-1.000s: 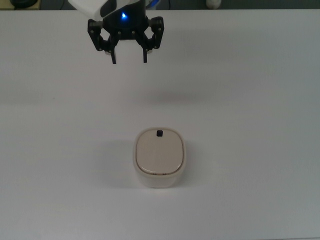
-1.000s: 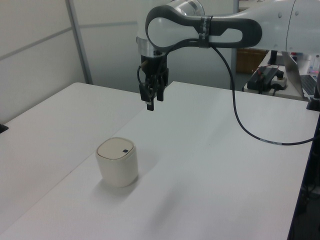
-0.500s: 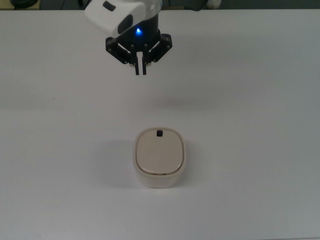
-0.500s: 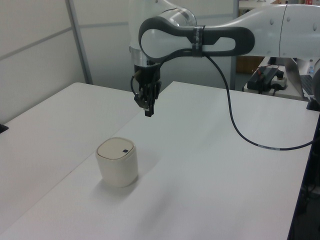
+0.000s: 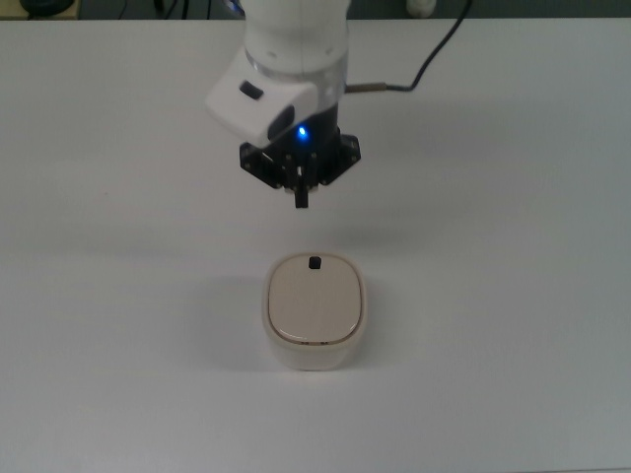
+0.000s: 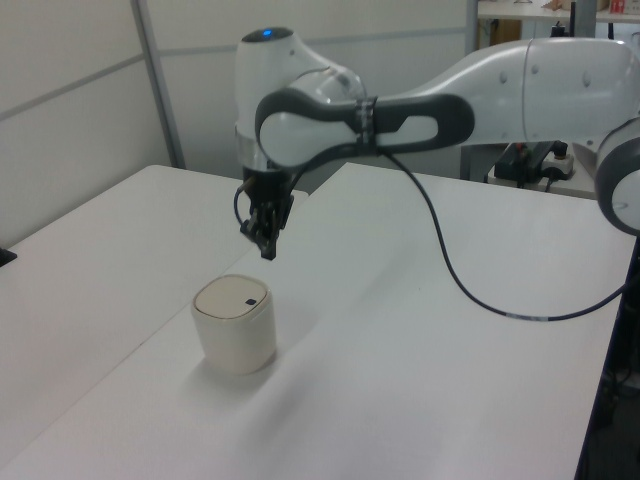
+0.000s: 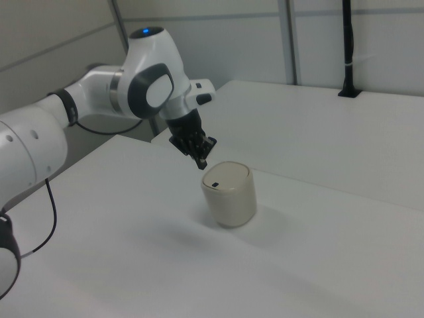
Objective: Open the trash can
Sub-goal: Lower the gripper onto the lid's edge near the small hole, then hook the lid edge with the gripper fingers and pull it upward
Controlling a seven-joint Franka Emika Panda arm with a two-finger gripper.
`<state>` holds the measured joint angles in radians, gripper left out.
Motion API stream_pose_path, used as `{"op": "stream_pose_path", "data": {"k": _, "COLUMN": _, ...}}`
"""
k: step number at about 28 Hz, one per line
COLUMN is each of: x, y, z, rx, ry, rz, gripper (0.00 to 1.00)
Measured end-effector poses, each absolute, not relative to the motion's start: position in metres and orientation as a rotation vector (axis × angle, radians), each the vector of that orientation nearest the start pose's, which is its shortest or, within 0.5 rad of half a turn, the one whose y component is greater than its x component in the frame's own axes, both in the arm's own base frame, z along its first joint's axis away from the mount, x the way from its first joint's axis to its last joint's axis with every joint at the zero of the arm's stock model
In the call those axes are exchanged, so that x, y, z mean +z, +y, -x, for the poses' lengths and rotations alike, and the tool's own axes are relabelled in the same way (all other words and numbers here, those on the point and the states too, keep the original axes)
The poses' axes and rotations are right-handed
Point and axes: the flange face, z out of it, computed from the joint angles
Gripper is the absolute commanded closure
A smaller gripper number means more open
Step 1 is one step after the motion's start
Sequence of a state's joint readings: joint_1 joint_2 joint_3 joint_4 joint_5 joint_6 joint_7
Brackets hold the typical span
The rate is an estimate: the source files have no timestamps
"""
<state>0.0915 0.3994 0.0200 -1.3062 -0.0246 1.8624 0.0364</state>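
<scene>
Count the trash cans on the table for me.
1. The trash can stands near the middle of the white table, its lid on, with the gripper hanging just beyond its knob edge. Nothing in view could hide another.

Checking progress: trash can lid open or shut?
Shut. The lid sits flat on the trash can; the hand hovers clear.

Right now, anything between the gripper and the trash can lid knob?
Nothing visible. The gripper hangs in open air above the table, short of the knob on the trash can lid. Only bare table surface lies around the can in all three views.
</scene>
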Motion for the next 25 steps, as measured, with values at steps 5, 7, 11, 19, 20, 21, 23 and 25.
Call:
{"op": "stream_pose_path", "data": {"k": 5, "x": 0.504, "y": 0.089, "z": -0.701, "rx": -0.266, "ry": -0.120, "rz": 3.160, "gripper": 1.00}}
{"op": "stream_pose_path", "data": {"k": 7, "x": 0.497, "y": 0.095, "z": -0.703, "rx": -0.264, "ry": -0.126, "rz": 3.163, "gripper": 1.00}}
{"op": "stream_pose_path", "data": {"k": 11, "x": 0.487, "y": 0.104, "z": -0.707, "rx": -0.274, "ry": -0.132, "rz": 3.163, "gripper": 1.00}}
{"op": "stream_pose_path", "data": {"k": 19, "x": 0.473, "y": 0.104, "z": -0.716, "rx": -0.312, "ry": -0.136, "rz": 3.171, "gripper": 1.00}}
{"op": "stream_pose_path", "data": {"k": 20, "x": 0.471, "y": 0.104, "z": -0.717, "rx": -0.316, "ry": -0.138, "rz": 3.174, "gripper": 1.00}}
{"op": "stream_pose_path", "data": {"k": 21, "x": 0.469, "y": 0.104, "z": -0.718, "rx": -0.320, "ry": -0.138, "rz": 3.175, "gripper": 1.00}}
{"op": "stream_pose_path", "data": {"k": 23, "x": 0.464, "y": 0.104, "z": -0.720, "rx": -0.323, "ry": -0.138, "rz": 3.178, "gripper": 1.00}}
{"op": "stream_pose_path", "data": {"k": 25, "x": 0.461, "y": 0.104, "z": -0.720, "rx": -0.323, "ry": -0.138, "rz": 3.179, "gripper": 1.00}}
